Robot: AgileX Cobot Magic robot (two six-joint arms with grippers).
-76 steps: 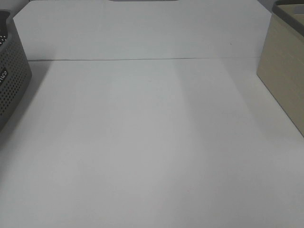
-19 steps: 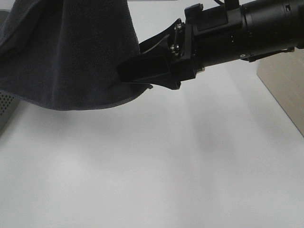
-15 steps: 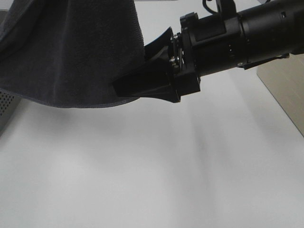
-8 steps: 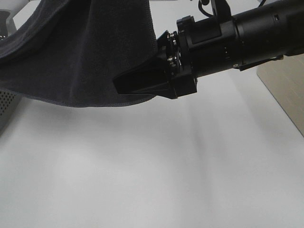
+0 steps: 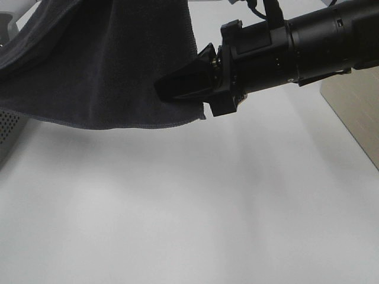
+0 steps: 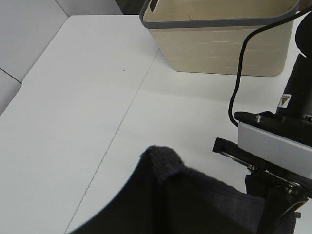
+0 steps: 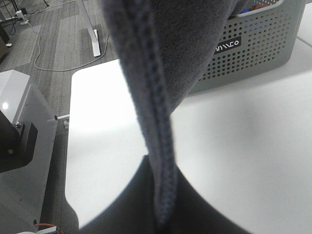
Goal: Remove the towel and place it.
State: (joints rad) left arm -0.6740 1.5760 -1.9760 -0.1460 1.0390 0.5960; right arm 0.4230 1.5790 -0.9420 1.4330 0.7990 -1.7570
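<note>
The towel [image 5: 100, 71], dark charcoal terry cloth, hangs in the air over the table's back left, its lower hem well above the surface. My right gripper [image 5: 173, 89] reaches in from the right and is shut on the towel's right edge. In the right wrist view the hemmed edge of the towel [image 7: 151, 97] runs down into the dark closed jaws of the right gripper [image 7: 161, 219]. In the left wrist view a bunched fold of the towel [image 6: 170, 190] lies right at the camera and covers the left fingers. The left gripper is above the frame in the high view.
A grey perforated basket [image 5: 7, 127] stands at the table's left edge, also the basket [image 7: 253, 44] behind the cloth. A beige bin [image 5: 355, 106] stands at the right, seen too as the bin [image 6: 219, 44]. The white table [image 5: 189, 213] spreads below.
The right gripper's jaws have closed on the towel's right edge. The towel has shifted slightly to the right and its hem now hangs past the fingers.
</note>
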